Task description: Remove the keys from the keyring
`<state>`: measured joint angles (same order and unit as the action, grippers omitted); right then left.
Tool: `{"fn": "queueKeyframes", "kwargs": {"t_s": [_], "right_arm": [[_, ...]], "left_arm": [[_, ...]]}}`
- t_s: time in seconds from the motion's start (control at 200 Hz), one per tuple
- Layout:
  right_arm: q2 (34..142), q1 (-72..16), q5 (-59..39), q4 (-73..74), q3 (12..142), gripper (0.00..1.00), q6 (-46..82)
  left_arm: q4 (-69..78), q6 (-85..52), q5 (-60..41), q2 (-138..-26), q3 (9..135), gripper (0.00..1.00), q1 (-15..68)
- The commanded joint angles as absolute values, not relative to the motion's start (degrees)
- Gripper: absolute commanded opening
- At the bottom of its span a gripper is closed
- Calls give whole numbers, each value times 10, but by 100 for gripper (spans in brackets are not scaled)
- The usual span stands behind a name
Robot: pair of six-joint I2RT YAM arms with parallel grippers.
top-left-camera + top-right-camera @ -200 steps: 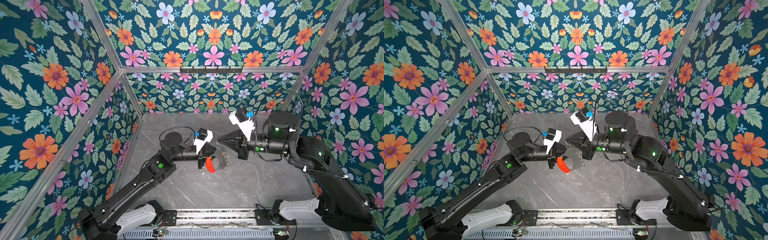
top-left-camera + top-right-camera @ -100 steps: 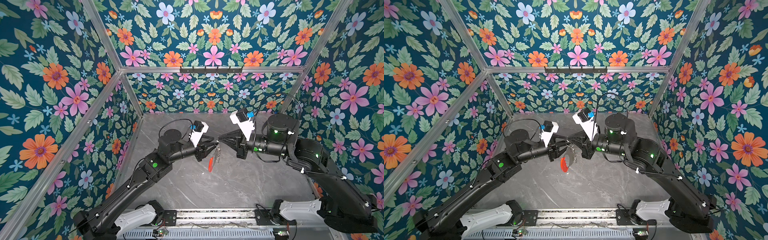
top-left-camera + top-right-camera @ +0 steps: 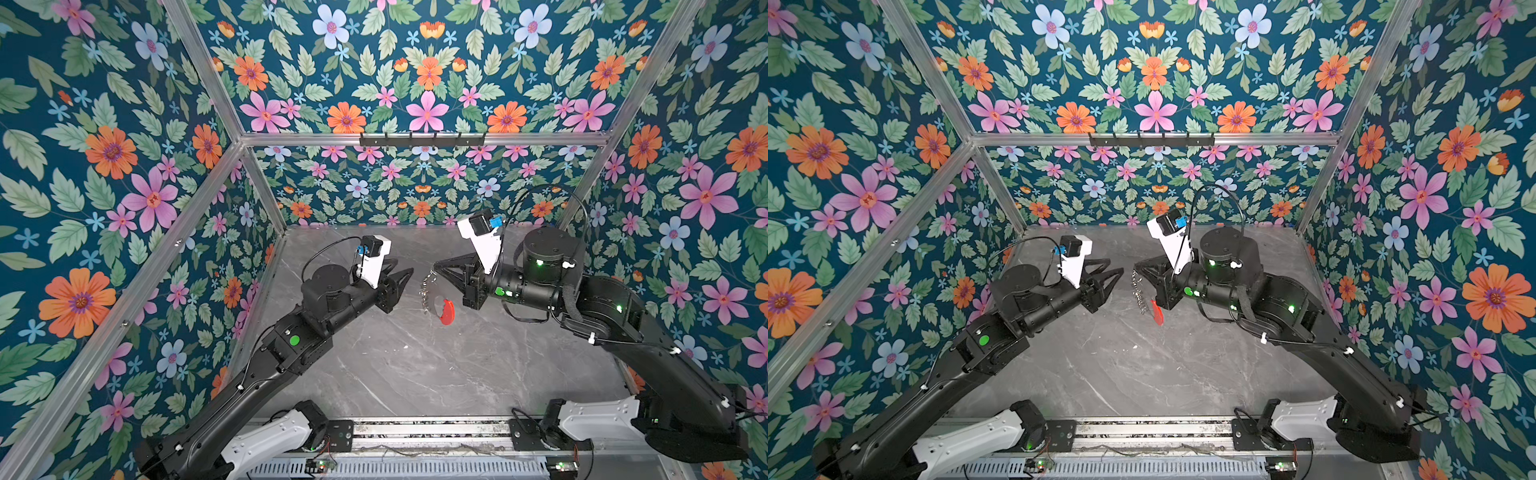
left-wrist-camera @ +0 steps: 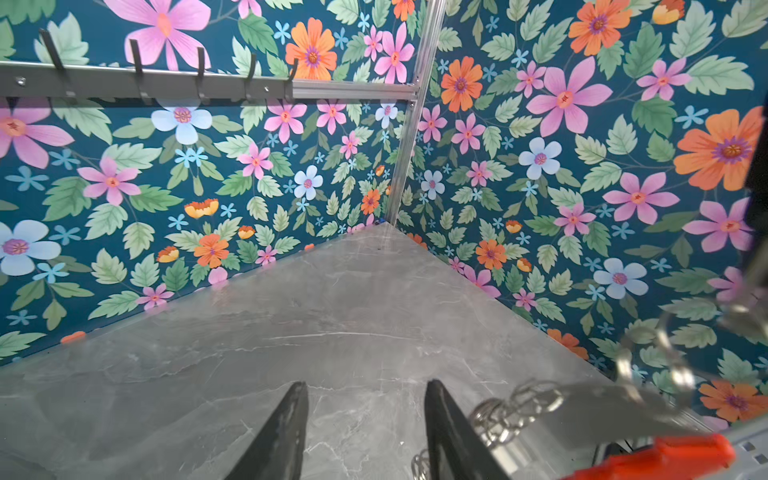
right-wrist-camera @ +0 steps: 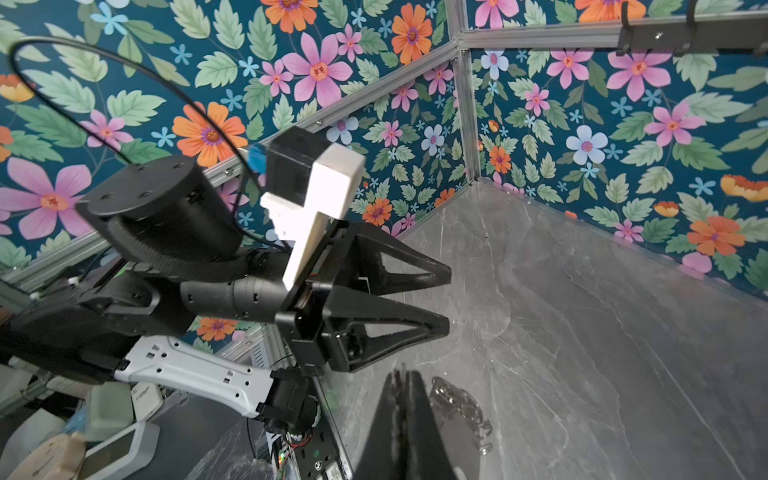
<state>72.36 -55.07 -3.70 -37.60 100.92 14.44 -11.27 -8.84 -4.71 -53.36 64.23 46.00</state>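
Note:
The keyring (image 3: pixel 433 296) is a flat round grey plate with a red crescent along its edge and a fringe of silver loops (image 3: pixel 424 289). In both top views it hangs above the marble floor. My right gripper (image 3: pixel 434 265) is shut on its upper end. In the right wrist view the loops (image 5: pixel 461 405) show beside the shut fingers (image 5: pixel 415 415). My left gripper (image 3: pixel 402 268) stands open a short way left of the plate, with nothing between its fingers (image 4: pixel 286 419). The left wrist view has the keyring (image 4: pixel 602 399) beside one finger. I cannot make out the keys.
Floral walls close in the grey marble floor (image 3: pixel 415 365) on three sides. A dark hook rail (image 3: pixel 422 139) runs along the back wall. The arms' base rail (image 3: pixel 415 430) lies along the front edge.
My left gripper has opened, let go of the keyring and drawn back to the left. The keyring now hangs from the right gripper alone, which has stayed shut.

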Motion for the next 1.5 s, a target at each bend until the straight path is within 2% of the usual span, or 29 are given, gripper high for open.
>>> {"fn": "queueKeyframes", "kwargs": {"t_s": [0.0, 0.385, 0.535, 0.715, 0.835, 0.885, 0.93, 1.11, 1.37, 1.495], "right_arm": [[733, -554, 16, -375, 1014, 0, 193], [739, -555, 85, -340, 982, 0, 270], [744, -555, 90, -334, 983, 0, 274], [737, -555, 109, -319, 968, 0, 280], [736, -556, 112, -315, 966, 0, 281], [734, -556, 117, -316, 965, 0, 283], [732, -555, 120, -312, 961, 0, 285], [720, -556, 134, -285, 937, 0, 302], [708, -556, 148, -245, 909, 0, 347], [697, -555, 157, -224, 889, 0, 378]], "left_arm": [[-75, -91, -35, -526, 637, 50, 460], [-47, -95, -81, -523, 626, 57, 460], [-44, -99, -134, -532, 630, 52, 460], [-41, -108, -167, -539, 628, 53, 461], [-27, -126, -196, -553, 626, 44, 461], [-27, -132, -184, -556, 627, 45, 462], [-29, -132, -161, -558, 626, 49, 466], [-31, -95, -31, -550, 616, 55, 512], [-4, -24, 120, -561, 598, 54, 577], [22, -8, 136, -548, 578, 55, 584]]}}
